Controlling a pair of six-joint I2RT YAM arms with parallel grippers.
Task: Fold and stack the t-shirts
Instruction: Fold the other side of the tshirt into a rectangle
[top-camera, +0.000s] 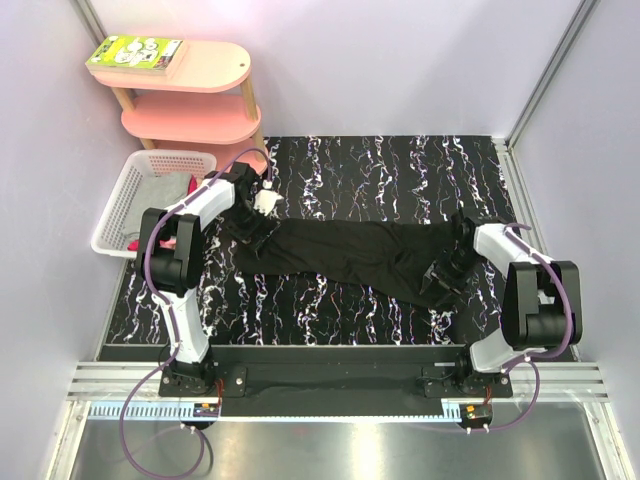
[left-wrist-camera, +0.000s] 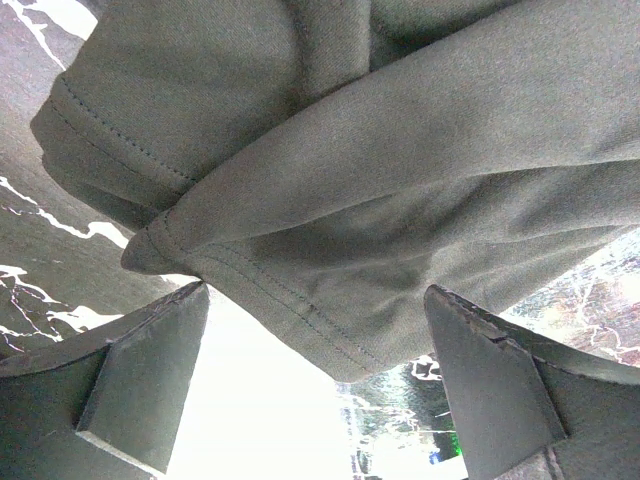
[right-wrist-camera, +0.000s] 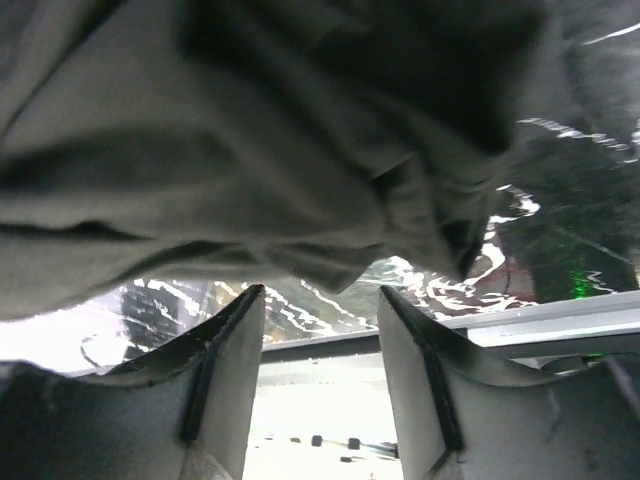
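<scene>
From above, you see the black shirt (top-camera: 350, 252) stretched in a long band across the middle of the table (top-camera: 330, 170). The left gripper (top-camera: 258, 222) is at its left end and the right gripper (top-camera: 447, 272) at its right end. A grey shirt (top-camera: 160, 192) and a red shirt (top-camera: 190, 184) lie in the basket (top-camera: 108, 222) at the upper left.

In your left wrist view, the jaws are spread wide at the bottom, and the shirt's hemmed edge fills the frame above them, unclamped.

In your right wrist view, the jaws stand parted. Bunched cloth lies just above their tips, with none between them.
</scene>
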